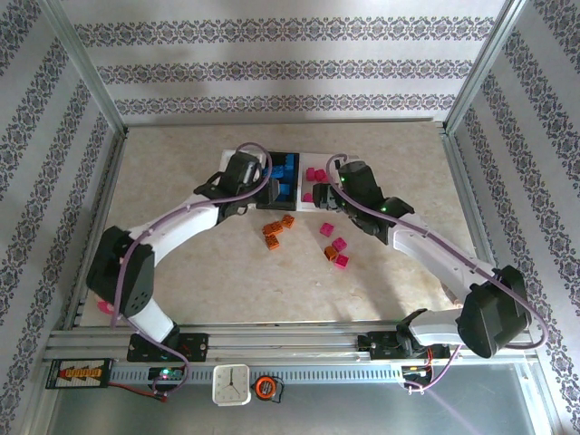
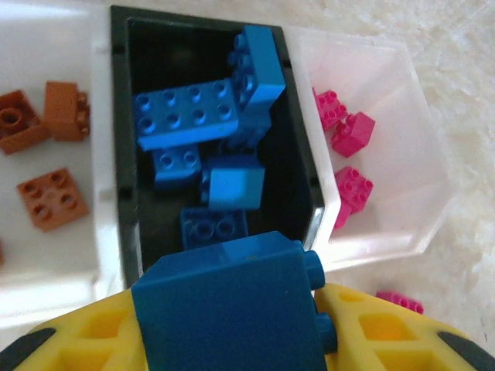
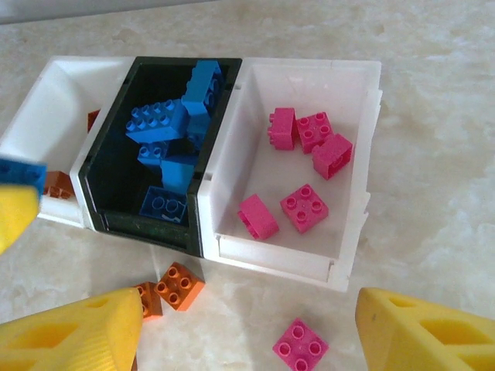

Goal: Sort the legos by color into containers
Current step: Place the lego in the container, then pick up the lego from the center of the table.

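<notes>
We look down on a pale marbled table (image 1: 181, 272) where two white robot arms reach toward three small open bins set side by side. The left gripper (image 2: 232, 332) has its yellow fingers (image 2: 85, 344) clamped on both sides of a dark blue studded plastic brick (image 2: 232, 301), held raised close to the near side of the bins. In the middle of the row stands the black rectangular plastic bin (image 2: 122, 178), which holds a loose heap of blue studded bricks (image 2: 189, 116), some flat and some tipped on edge. The white translucent bin on the left (image 2: 58, 255) holds orange-brown studded bricks (image 2: 50, 197). The white translucent bin on the right (image 3: 309, 81) holds five pink studded bricks (image 3: 303, 207), scattered apart on its floor. The right gripper (image 3: 247, 340) hovers over the table in front of the bins, its own yellow fingers spread wide with nothing gripped between them. One pink two-by-two brick (image 3: 300, 348) lies on the table below the gap. In the overhead view, loose orange bricks (image 1: 276, 228) and loose pink bricks (image 1: 340, 258) lie on the table between the two arms, near the bins.
</notes>
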Motion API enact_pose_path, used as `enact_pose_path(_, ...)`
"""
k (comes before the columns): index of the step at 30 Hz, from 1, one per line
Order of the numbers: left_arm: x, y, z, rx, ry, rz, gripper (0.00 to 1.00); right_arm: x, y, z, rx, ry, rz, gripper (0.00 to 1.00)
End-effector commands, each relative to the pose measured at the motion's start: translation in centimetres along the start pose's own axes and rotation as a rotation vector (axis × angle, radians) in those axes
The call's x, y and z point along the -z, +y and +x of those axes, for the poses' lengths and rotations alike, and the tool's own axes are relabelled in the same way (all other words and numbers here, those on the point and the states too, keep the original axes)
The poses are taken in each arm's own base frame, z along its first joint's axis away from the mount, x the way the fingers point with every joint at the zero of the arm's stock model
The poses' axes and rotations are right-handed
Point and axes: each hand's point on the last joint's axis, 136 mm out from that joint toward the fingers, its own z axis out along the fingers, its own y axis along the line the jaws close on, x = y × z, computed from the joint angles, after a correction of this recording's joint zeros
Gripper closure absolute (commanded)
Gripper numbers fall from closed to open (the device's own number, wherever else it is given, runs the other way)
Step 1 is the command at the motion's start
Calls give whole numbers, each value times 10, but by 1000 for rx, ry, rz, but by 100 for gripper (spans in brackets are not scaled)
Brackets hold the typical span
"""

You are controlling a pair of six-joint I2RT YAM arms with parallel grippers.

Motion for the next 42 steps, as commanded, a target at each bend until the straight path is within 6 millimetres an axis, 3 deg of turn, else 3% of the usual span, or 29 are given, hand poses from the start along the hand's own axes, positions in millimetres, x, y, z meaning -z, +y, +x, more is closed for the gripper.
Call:
enact_pose_path(1,-29,2,11,-42,70,-36,59,7,-9,4,-30,-6,13,27)
enact_pose_path(8,-63,5,3,-64,91,-82,57,13,-17,16,-35,4,23,27)
enact_pose_path(11,-72,8,4,-69,107,-101,50,16,-17,17,-37,3,21,27)
enact_pose_path(15,-72,1,-7,-63,90,-83,31,18,-18,20,-29,15,19,26)
enact_pose_path(20,-46,-21,-37,-39,10,-8,20,16,-17,38,-30,74,5,25)
enact_pose_path(26,15,-45,-55,10,-107,135,6,8,-22,88,-31,233,9,27)
enact_pose_path(30,48,-43,-38,44,-150,201,0,5,-25,126,-2,359,29,30)
enact_pose_path(35,69,-24,2,74,-152,212,0,-1,-20,156,62,460,44,32)
enact_pose_path(39,77,-8,30,85,-153,202,0,-16,-21,153,109,480,81,31)
enact_pose_path(42,82,3,45,86,-151,178,0,-31,-21,138,116,452,108,31)
